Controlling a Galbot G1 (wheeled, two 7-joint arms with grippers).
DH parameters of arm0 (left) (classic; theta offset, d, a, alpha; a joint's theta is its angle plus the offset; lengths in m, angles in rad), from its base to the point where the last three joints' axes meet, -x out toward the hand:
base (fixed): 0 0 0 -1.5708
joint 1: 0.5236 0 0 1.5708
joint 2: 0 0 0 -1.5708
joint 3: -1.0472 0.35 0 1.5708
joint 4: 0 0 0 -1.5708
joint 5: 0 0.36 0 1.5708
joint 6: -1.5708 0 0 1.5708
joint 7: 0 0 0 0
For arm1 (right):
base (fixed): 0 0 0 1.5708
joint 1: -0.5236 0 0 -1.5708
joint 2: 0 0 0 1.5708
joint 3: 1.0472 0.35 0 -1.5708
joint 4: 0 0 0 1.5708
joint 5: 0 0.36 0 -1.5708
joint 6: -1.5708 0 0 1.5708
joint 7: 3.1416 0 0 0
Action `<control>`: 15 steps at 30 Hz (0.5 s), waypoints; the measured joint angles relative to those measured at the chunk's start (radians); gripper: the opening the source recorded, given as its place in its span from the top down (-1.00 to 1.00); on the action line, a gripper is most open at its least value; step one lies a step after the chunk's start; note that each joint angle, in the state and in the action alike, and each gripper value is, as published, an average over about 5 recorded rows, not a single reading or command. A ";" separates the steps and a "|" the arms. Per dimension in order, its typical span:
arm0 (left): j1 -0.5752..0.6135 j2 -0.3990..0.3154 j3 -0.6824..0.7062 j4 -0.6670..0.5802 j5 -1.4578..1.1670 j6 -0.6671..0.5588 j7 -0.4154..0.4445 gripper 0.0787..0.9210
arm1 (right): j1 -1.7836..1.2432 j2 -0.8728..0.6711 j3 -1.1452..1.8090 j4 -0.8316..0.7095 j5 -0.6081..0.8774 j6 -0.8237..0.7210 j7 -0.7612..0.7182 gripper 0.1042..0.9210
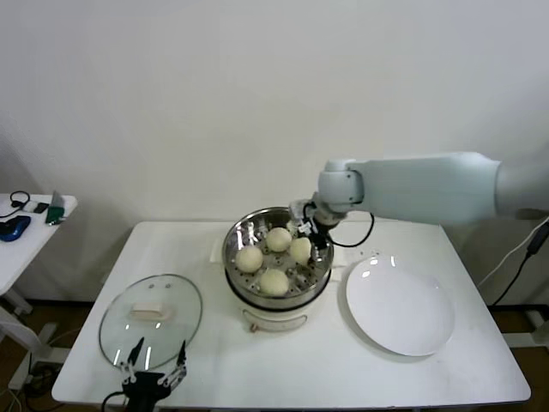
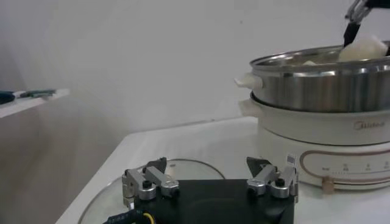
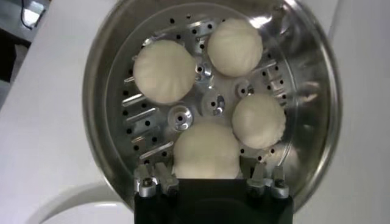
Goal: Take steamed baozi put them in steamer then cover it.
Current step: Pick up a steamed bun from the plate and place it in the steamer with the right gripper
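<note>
Four smooth cream baozi (image 3: 209, 151) in the shiny round steamer (image 1: 276, 257), on its perforated steel tray, best seen from the right wrist. Right gripper (image 3: 209, 173) over the tray's rim, fingers spread at both sides of the nearest bun, contact unclear. Whole only in head view: flat white plate (image 1: 400, 309) and clear glass cover (image 1: 151, 319) on the surface. Left gripper (image 1: 154, 367) released, above the cover's near edge.

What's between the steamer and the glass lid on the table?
Nothing: in the head view the table is bare between the steamer and the lid. The left gripper sits at the lid's near edge, not between them.
</note>
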 measured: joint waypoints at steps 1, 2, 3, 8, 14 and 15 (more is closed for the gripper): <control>0.000 0.000 0.000 0.001 0.000 -0.001 0.000 -0.77 | -0.007 0.003 0.000 -0.006 -0.005 0.000 0.002 -0.47; 0.000 0.000 0.000 0.001 0.000 -0.001 0.000 -0.77 | -0.013 0.006 0.000 -0.010 -0.008 -0.001 0.004 -0.47; 0.001 -0.001 0.000 0.002 -0.001 -0.002 -0.001 -0.77 | -0.018 0.008 0.000 -0.014 -0.011 -0.001 0.005 -0.47; 0.000 -0.002 0.000 0.002 -0.001 -0.002 -0.001 -0.77 | -0.038 0.016 0.000 -0.029 -0.017 -0.001 0.008 -0.55; 0.000 -0.002 0.000 0.000 -0.001 -0.001 -0.001 -0.77 | -0.040 0.016 0.014 -0.044 -0.001 0.008 0.003 -0.75; 0.000 -0.003 0.000 -0.001 -0.001 0.000 -0.001 -0.77 | -0.037 0.014 0.017 -0.044 0.005 0.011 0.000 -0.75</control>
